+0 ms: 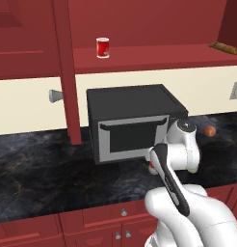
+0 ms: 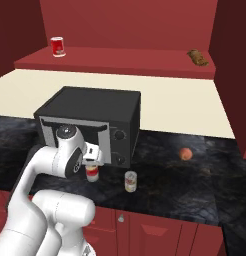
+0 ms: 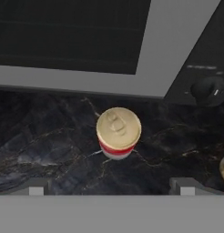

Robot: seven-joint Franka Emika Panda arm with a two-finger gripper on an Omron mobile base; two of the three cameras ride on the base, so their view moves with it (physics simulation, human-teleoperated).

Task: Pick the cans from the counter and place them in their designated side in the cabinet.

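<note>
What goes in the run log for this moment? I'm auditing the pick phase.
phase: approach | gripper: open, above red-and-white can | can: upright on counter, before microwave | held: nothing

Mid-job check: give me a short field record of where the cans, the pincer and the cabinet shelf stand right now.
target can: red-and-white can upright on the counter, in front of the microwave
second can: yellowish-label can upright on the counter, apart from the first
pincer: pincer open, above the red-and-white can, not touching it
cabinet shelf: cabinet holds a red can with white bands and a brown item
other: orange round item on the counter
progress: both cans not yet moved
</note>
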